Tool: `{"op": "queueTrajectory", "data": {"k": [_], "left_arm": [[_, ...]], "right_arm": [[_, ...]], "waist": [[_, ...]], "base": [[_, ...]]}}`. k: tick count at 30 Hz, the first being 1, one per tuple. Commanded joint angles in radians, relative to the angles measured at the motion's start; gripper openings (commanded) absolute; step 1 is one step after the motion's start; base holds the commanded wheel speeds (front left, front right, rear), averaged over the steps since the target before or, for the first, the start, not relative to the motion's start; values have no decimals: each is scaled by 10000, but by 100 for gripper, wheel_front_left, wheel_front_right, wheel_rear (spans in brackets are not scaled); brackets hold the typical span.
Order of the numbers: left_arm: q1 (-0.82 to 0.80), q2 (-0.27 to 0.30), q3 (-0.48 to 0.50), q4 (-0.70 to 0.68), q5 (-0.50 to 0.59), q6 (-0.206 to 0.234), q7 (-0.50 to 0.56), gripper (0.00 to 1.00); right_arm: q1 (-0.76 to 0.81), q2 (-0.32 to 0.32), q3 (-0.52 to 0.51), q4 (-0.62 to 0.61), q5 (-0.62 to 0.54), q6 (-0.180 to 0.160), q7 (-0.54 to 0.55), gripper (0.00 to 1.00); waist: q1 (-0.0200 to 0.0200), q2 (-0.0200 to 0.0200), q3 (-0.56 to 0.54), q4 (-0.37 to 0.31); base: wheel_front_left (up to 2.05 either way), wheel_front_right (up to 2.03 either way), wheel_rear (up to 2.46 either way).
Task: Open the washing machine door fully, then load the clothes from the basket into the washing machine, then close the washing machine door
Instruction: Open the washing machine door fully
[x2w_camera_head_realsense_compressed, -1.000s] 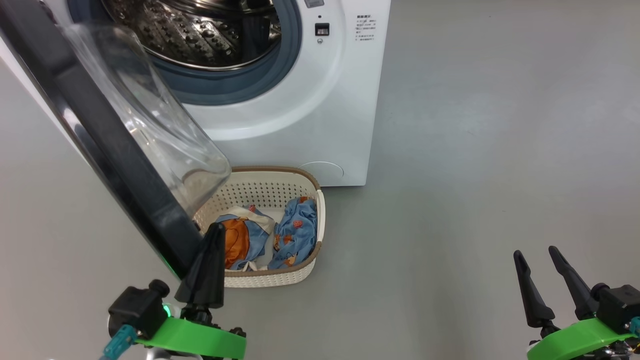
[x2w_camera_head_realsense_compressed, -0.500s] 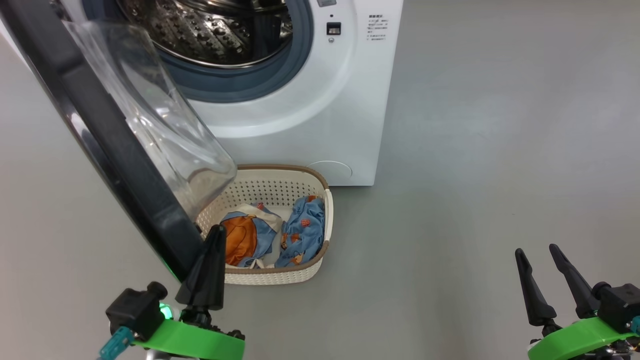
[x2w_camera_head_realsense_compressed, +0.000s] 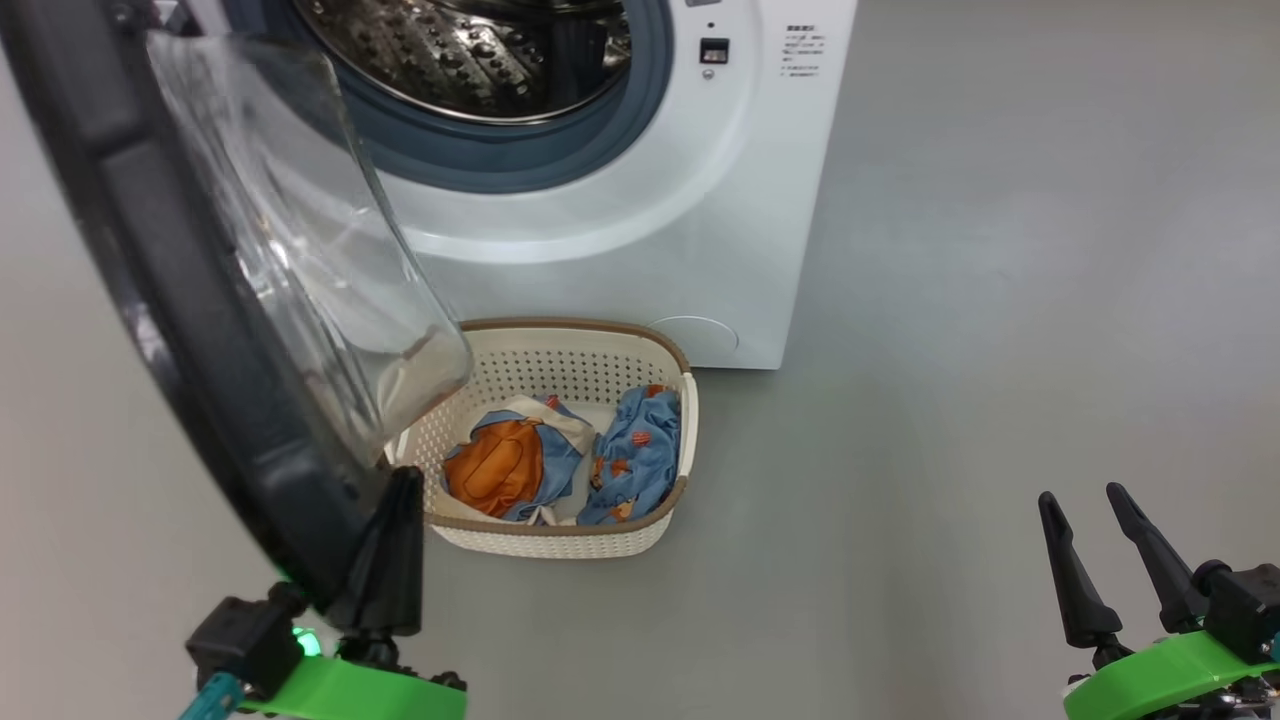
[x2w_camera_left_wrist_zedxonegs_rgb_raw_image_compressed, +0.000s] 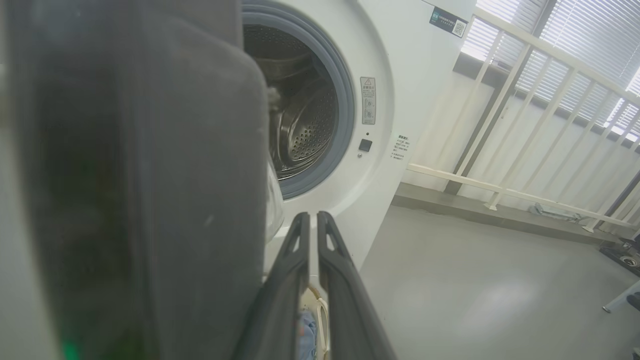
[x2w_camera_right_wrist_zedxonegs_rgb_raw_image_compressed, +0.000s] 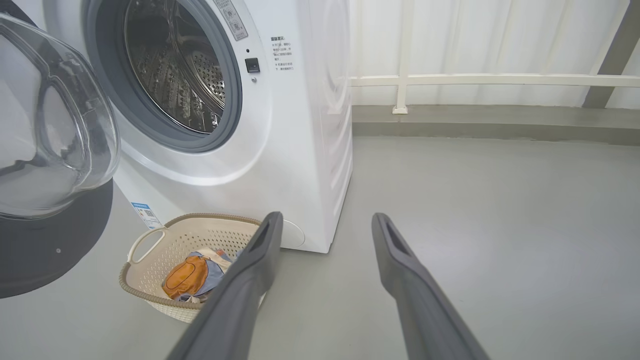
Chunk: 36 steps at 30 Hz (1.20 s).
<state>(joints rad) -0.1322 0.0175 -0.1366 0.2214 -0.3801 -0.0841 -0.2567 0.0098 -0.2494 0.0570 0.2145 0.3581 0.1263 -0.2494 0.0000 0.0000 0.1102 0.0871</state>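
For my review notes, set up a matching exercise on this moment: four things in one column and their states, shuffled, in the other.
Things:
1. washing machine door
2. clothes
3. left hand
4. right hand

States:
A. open, holding nothing
B. lying in the basket
C. swung open
D. shut, beside the door's edge

Pairs: 1-C, 2-B, 3-D, 4-A

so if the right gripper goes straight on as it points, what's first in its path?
The right gripper likely meets the washer, low at its right front corner, after crossing the floor. Depth unclear.

Washing machine door (x2w_camera_head_realsense_compressed: 200, 330) (top cropped) partly hides basket (x2w_camera_head_realsense_compressed: 560, 540).
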Motion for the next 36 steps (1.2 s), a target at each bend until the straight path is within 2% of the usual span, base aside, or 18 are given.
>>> {"op": "queueTrajectory", "data": {"k": [1,16,36], "left_arm": [[-43,327,635,-142,75,135,-51,0],[433,402,1771,-366,445,290,-51,0],[-509,1178,3802,70,761,786,-51,0]], "right_arm": [[-84,-229,114,-265,-152,44,-124,92],[-53,-310,123,-275,-150,44,-124,93],[-170,-461,234,-377,-158,44,-124,91]], "waist": [[0,0,10,99],[0,0,-53,717],[0,0,360,980]], "base": [[0,0,0],[0,0,0],[0,0,0]]}}
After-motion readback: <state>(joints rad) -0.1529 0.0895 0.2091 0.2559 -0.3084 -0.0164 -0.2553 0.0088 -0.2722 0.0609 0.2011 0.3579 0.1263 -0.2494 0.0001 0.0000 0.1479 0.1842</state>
